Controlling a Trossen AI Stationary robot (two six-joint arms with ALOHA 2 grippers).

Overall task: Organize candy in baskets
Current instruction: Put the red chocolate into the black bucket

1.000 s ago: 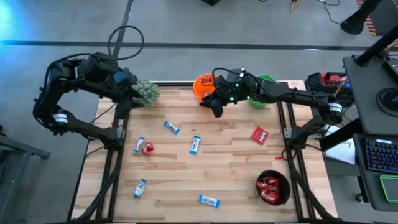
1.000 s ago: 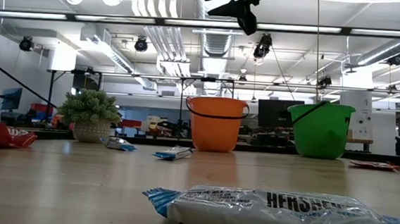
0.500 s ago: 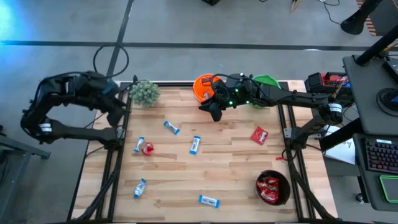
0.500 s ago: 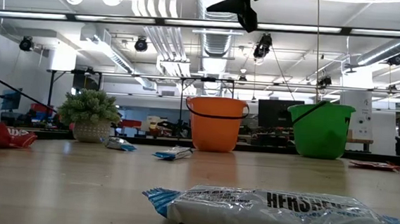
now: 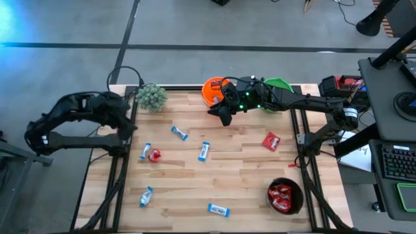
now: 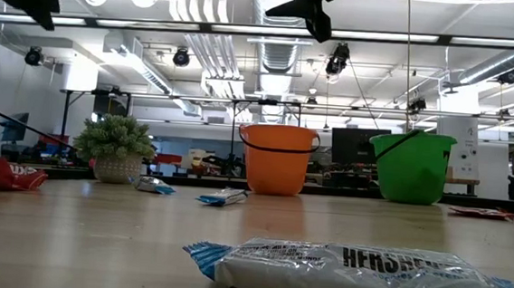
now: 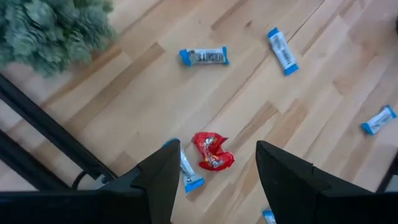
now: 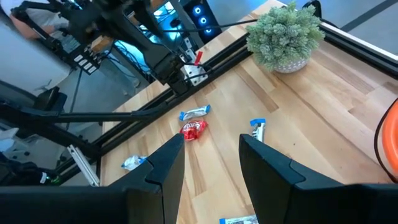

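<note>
The candy lies scattered on the wooden table: blue-and-white bars (image 5: pixel 179 133), (image 5: pixel 204 151), (image 5: pixel 218 209), a red sweet (image 5: pixel 154 155) beside a blue bar (image 5: pixel 145 151), and a red packet (image 5: pixel 271 140). The orange basket (image 5: pixel 211 91) and green basket (image 5: pixel 279 84) stand at the far edge. The black basket (image 5: pixel 285 195) at the near right holds red packets. My left gripper (image 5: pixel 128 122) hangs open over the table's left edge, above the red sweet (image 7: pixel 211 151). My right gripper (image 5: pixel 224 114) hovers open, high beside the orange basket, nothing between its fingers (image 8: pixel 165 162).
A small potted plant (image 5: pixel 151 96) stands at the far left corner. A blue bar (image 5: pixel 146 196) lies near the near left corner. A large white bar (image 6: pixel 348 273) lies close to the low camera. Bare wood shows between the sweets.
My left gripper has drawn back from the plant toward the table's left edge and sunk, its arm folding in; it now shows at the top left of the low view. Its fingers stay open. No candy has moved.
</note>
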